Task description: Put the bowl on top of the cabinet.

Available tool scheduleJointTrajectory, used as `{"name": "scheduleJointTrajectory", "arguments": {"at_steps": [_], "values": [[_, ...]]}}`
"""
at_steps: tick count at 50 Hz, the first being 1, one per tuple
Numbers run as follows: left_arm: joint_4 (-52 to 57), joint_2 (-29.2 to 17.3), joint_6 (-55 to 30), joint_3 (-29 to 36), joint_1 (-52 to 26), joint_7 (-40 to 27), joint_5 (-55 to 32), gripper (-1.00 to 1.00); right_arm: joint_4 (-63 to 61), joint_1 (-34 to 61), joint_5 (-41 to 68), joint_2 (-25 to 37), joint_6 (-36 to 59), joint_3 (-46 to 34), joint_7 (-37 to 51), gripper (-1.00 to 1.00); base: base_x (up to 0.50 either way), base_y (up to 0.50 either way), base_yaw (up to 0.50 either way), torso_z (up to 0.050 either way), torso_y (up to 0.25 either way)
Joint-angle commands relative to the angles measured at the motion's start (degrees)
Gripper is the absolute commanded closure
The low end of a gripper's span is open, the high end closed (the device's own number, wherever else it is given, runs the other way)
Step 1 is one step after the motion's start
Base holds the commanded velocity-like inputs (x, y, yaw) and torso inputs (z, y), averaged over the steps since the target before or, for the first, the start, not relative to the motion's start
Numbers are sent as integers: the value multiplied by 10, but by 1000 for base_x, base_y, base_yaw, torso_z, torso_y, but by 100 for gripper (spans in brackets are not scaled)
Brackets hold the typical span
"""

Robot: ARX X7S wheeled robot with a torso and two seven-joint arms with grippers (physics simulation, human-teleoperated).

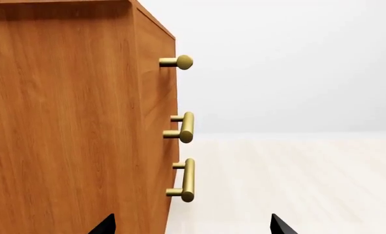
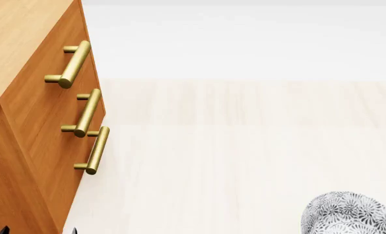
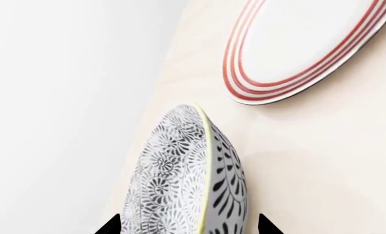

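The bowl (image 2: 349,214), white with a dense grey-black floral pattern, sits on the pale table at the head view's lower right corner. In the right wrist view the bowl (image 3: 180,180) fills the space between my right gripper's (image 3: 189,226) widely spread fingertips, one outside the wall and one on the inner side; the gripper is open. The orange-brown cabinet (image 2: 24,44) stands at the left with its light top in sight. My left gripper (image 1: 191,225) is open and holds nothing, right beside the cabinet's side panel (image 1: 63,122).
Three brass bar handles (image 2: 89,112) stick out from the cabinet's front. A flat white plate with red rings (image 3: 303,39) lies on the table (image 2: 245,161) just beyond the bowl.
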Motion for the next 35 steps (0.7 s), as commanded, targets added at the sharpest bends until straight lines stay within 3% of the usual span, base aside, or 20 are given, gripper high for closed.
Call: {"name": "scheduleJointTrajectory", "arguments": {"at_steps": [1, 35], "values": [[-3, 4, 1, -6, -1, -6, 18, -100, 14, 10, 3, -5, 5, 6, -7, -100, 0, 0, 0, 0, 0], [-2, 0, 3, -1, -2, -11, 16, -100, 57, 48, -1, -2, 26, -13, -7, -100, 0, 0, 0, 0, 0]]}}
